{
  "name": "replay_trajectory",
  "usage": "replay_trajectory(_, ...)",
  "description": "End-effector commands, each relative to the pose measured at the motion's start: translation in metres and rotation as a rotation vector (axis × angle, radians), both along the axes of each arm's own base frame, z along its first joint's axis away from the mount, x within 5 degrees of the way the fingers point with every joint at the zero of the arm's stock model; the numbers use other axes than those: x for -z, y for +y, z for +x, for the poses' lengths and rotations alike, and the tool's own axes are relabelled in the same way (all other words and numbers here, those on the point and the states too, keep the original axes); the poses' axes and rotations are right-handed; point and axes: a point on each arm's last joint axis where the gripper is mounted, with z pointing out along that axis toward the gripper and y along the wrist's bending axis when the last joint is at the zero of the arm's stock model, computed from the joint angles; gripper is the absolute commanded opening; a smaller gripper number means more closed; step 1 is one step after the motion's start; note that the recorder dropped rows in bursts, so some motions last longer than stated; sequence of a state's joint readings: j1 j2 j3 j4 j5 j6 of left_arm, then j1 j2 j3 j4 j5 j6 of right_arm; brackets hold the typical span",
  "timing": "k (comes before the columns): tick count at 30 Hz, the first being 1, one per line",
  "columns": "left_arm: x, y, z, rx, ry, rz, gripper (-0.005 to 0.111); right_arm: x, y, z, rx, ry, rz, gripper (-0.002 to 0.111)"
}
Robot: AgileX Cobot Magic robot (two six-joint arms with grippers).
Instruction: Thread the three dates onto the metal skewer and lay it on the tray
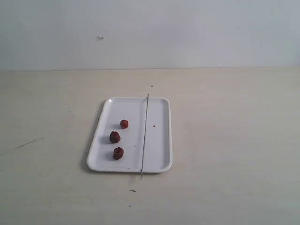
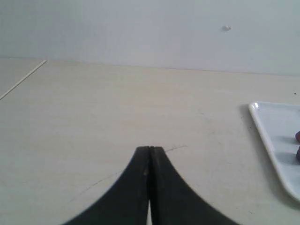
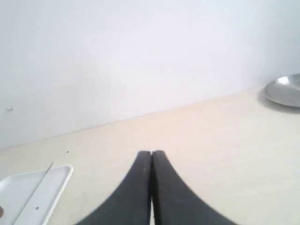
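I read no text, label, brand, number or sign in any of three views. Tray (image 1: 161, 145) plain white, unmarked. Table (image 1: 234, 159) plain pale wood grain, no print. Wall (image 1: 197, 33) blank.

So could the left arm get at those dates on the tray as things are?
Probably yes: only bare table shows between the left gripper and the tray, and the dates lie uncovered. Its jaws are shut, so they must open first.
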State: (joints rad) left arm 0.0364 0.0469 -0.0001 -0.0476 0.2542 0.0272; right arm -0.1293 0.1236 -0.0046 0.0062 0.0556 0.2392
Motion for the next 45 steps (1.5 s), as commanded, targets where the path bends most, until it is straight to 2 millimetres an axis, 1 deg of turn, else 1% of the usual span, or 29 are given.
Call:
replay_trajectory(1, -0.001, 0.000, 0.000, -0.004, -0.011, -0.003, 0.000, -0.005, 0.000, 0.000, -0.001, -0.067, -0.019, 0.000)
replay_trajectory(5, -0.001, 0.000, 0.000, -0.004, -0.011, -0.003, 0.000, -0.011, 0.000, 0.000, 0.002, -0.141, -0.003, 0.000)
replay_trajectory(7, -0.001, 0.000, 0.000, -0.004, -0.011, -0.003, 0.000, -0.014, -0.001, -0.001, 0.007, -0.175, 0.036, 0.000)
replay_trajectory(9, -0.001, 0.000, 0.000, -0.004, -0.011, -0.003, 0.000, -0.017, -0.002, -0.001, 0.021, -0.230, 0.165, 0.000)
replay_trajectory(11, -0.001, 0.000, 0.000, -0.004, -0.011, -0.003, 0.000, -0.017, -0.004, -0.001, 0.040, -0.272, 0.484, 0.000)
replay_trajectory(12, -0.001, 0.000, 0.000, -0.004, -0.011, -0.003, 0.000, -0.016, -0.004, -0.001, 0.043, -0.283, 0.591, 0.000)
replay_trajectory(13, -0.001, 0.000, 0.000, -0.004, -0.011, -0.003, 0.000, -0.017, -0.005, -0.002, 0.044, -0.298, 0.664, 0.000)
replay_trajectory(16, -0.001, 0.000, 0.000, -0.004, -0.011, -0.003, 0.000, -0.020, -0.005, -0.002, 0.038, -0.339, 0.723, 0.000)
replay_trajectory(18, -0.001, 0.000, 0.000, -0.004, -0.011, -0.003, 0.000, -0.033, -0.005, -0.004, 0.020, -0.383, 0.703, 0.000)
replay_trajectory(20, -0.001, 0.000, 0.000, -0.003, -0.011, -0.001, 0.000, -0.054, -0.003, -0.006, -0.013, -0.405, 0.648, 0.000)
replay_trajectory(21, -0.001, 0.000, 0.000, -0.003, -0.011, -0.001, 0.000, -0.062, -0.001, -0.007, -0.024, -0.381, 0.622, 0.000)
replay_trajectory(23, -0.001, 0.000, 0.000, -0.003, -0.011, -0.001, 0.000, -0.083, 0.002, -0.012, -0.033, -0.343, 0.572, 0.000)
replay_trajectory(25, -0.001, 0.000, 0.000, -0.003, -0.011, -0.001, 0.000, -0.103, 0.002, -0.016, -0.037, -0.350, 0.527, 0.000)
replay_trajectory(28, -0.001, 0.000, 0.000, -0.004, -0.011, -0.003, 0.000, -0.135, 0.002, -0.013, -0.038, -0.352, 0.423, 0.000)
replay_trajectory(31, -0.001, 0.000, 0.000, -0.004, -0.011, -0.003, 0.000, -0.160, 0.002, 0.005, -0.032, -0.250, 0.333, 0.000)
replay_trajectory(33, -0.001, 0.000, 0.000, -0.004, -0.011, -0.003, 0.000, -0.174, 0.002, 0.029, -0.051, -0.128, 0.264, 0.000)
replay_trajectory(34, -0.001, 0.000, 0.000, -0.004, -0.011, -0.003, 0.000, -0.177, 0.004, 0.040, -0.081, -0.046, 0.211, 0.000)
replay_trajectory(36, -0.001, 0.000, 0.000, -0.004, -0.011, -0.003, 0.000, -0.183, 0.012, 0.070, -0.211, 0.151, 0.157, 0.000)
replay_trajectory(37, -0.001, 0.000, 0.000, -0.004, -0.011, -0.003, 0.000, -0.185, 0.016, 0.087, -0.284, 0.237, 0.161, 0.000)
replay_trajectory(38, -0.001, 0.000, 0.000, -0.004, -0.011, -0.003, 0.000, -0.182, 0.023, 0.101, -0.386, 0.361, 0.156, 0.000)
replay_trajectory(39, -0.001, 0.000, 0.000, -0.004, -0.011, -0.003, 0.000, -0.181, 0.026, 0.117, -0.453, 0.453, 0.180, 0.000)
replay_trajectory(40, -0.001, 0.000, 0.000, -0.004, -0.011, -0.003, 0.000, -0.178, 0.028, 0.128, -0.505, 0.541, 0.202, 0.000)
replay_trajectory(41, -0.001, 0.000, 0.000, -0.004, -0.011, -0.003, 0.000, -0.172, 0.031, 0.144, -0.568, 0.661, 0.223, 0.000)
replay_trajectory(43, -0.001, 0.000, 0.000, -0.004, -0.011, -0.003, 0.000, -0.160, 0.037, 0.162, -0.624, 0.788, 0.235, 0.000)
replay_trajectory(44, -0.001, 0.000, 0.000, -0.004, -0.011, -0.003, 0.000, -0.150, 0.045, 0.175, -0.644, 0.838, 0.233, 0.000)
replay_trajectory(45, -0.001, 0.000, 0.000, -0.004, -0.011, -0.003, 0.000, -0.143, 0.052, 0.183, -0.649, 0.857, 0.233, 0.000)
